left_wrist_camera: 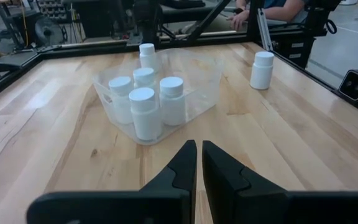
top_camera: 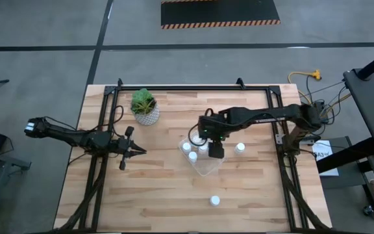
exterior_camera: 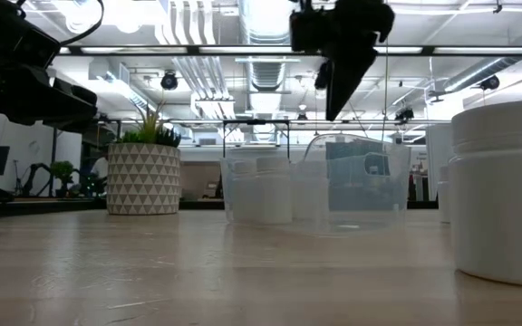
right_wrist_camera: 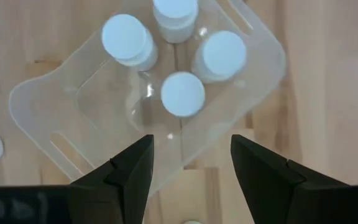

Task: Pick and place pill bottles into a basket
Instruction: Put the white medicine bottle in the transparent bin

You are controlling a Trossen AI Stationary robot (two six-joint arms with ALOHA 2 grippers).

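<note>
The clear basket (top_camera: 206, 166) stands mid-table and holds several white pill bottles (right_wrist_camera: 182, 93), upright on their bases, as the left wrist view (left_wrist_camera: 145, 112) also shows. One bottle (top_camera: 240, 147) stands on the table just right of the basket, and another (top_camera: 215, 201) stands toward the near edge. My right gripper (right_wrist_camera: 191, 162) is open and empty, pointing down above the basket, clear of the bottle caps (exterior_camera: 343, 77). My left gripper (left_wrist_camera: 199, 163) is shut and empty, low over the table's left half (top_camera: 132, 151), pointing toward the basket.
A white patterned pot with a green plant (top_camera: 145, 109) stands at the far left of the basket. A black frame rail (top_camera: 193, 90) runs round the tabletop. In the low view the near bottle (exterior_camera: 506, 190) looms at the right. Bare wood lies toward the near edge.
</note>
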